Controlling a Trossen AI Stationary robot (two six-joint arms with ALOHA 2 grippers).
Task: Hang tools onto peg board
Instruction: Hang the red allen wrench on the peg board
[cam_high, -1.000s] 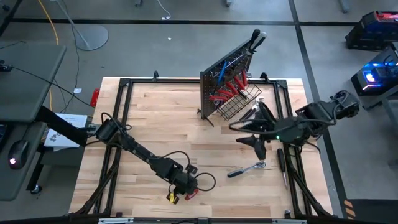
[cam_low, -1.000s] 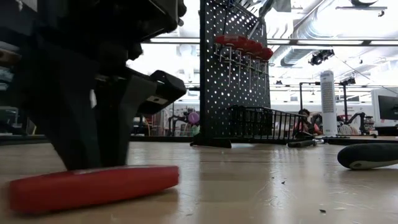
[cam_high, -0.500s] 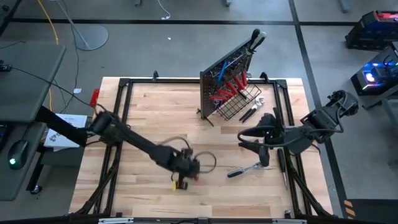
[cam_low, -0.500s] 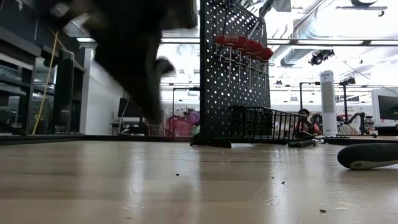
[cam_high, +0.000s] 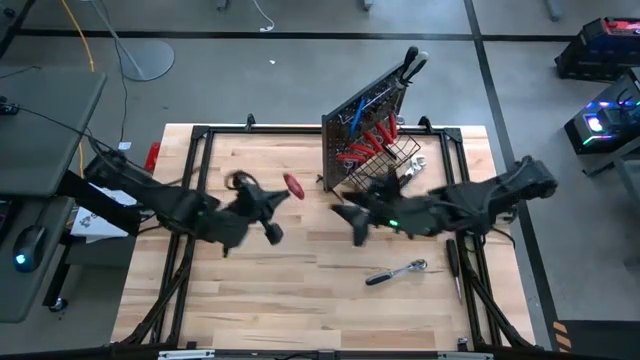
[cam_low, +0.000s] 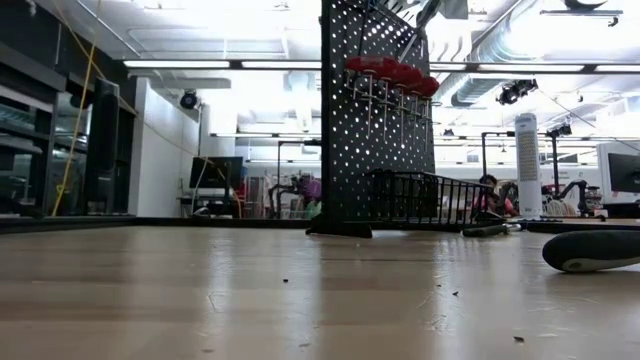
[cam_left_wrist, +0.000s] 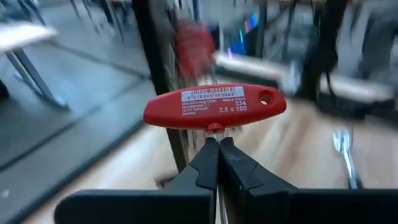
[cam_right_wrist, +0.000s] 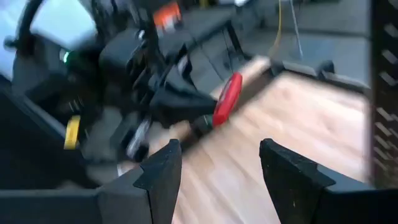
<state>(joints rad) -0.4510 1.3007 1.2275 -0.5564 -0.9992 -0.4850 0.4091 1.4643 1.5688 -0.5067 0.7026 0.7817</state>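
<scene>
Now we carry the red T-handle key (cam_left_wrist: 214, 106), lifted off the near table, pinched in our left gripper (cam_high: 272, 205) toward the peg board (cam_high: 352, 140); our right gripper (cam_high: 348, 218), fingers apart, moves in from opposite.

Robotics lab, concrete floor (cam_high: 250, 80), other robot arms (cam_low: 575, 190), ceiling ducts (cam_low: 480, 90)
</scene>
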